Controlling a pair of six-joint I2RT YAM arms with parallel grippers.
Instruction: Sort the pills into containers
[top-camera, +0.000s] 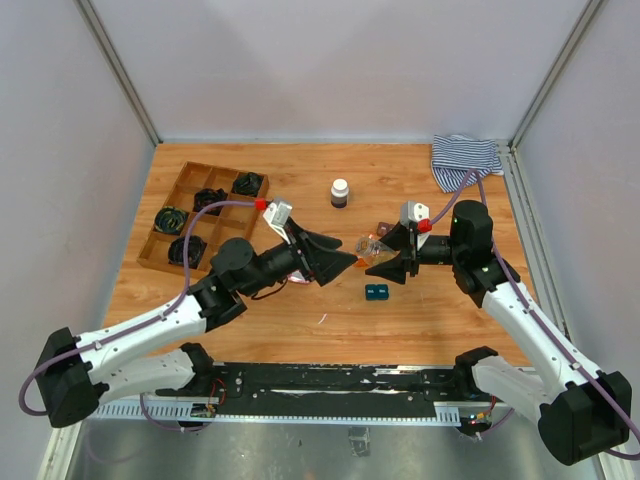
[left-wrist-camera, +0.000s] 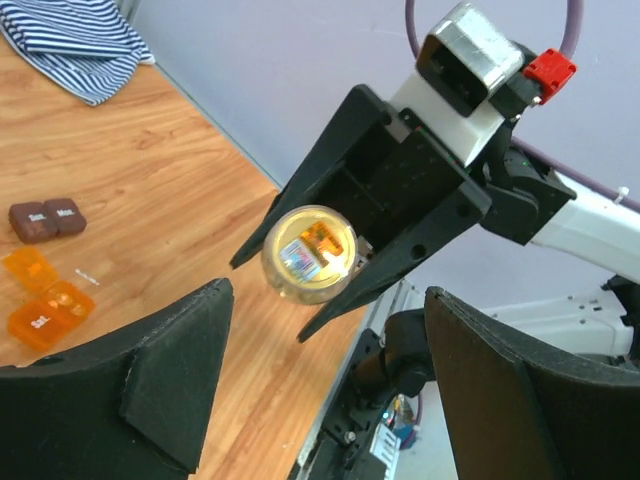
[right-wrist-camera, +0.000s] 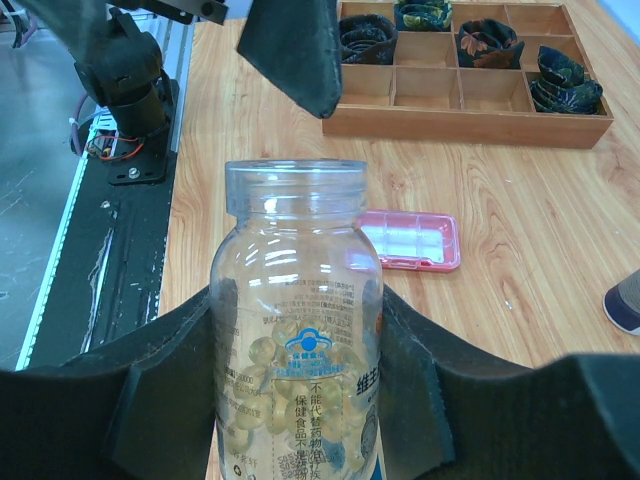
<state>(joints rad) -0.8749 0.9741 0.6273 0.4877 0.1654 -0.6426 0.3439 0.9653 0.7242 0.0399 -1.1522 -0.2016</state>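
Observation:
My right gripper (right-wrist-camera: 300, 420) is shut on a clear capped pill bottle (right-wrist-camera: 298, 330) holding yellow softgels, and holds it above the table, lying level with its mouth toward my left gripper (top-camera: 345, 262). The left gripper (left-wrist-camera: 330, 400) is open and empty, its jaws facing the bottle's mouth (left-wrist-camera: 308, 253) a short way off. A pink case (right-wrist-camera: 410, 240) lies on the table beyond the bottle. Orange cases (left-wrist-camera: 45, 300) and a brown case (left-wrist-camera: 45, 218) lie near the right gripper (top-camera: 388, 264). A teal case (top-camera: 376, 292) lies in front of it.
A wooden compartment tray (top-camera: 160, 248) with black coils stands at the far left. A small dark bottle with a white cap (top-camera: 340, 192) stands at the back centre. A striped cloth (top-camera: 465, 155) lies in the back right corner. Walls enclose the table.

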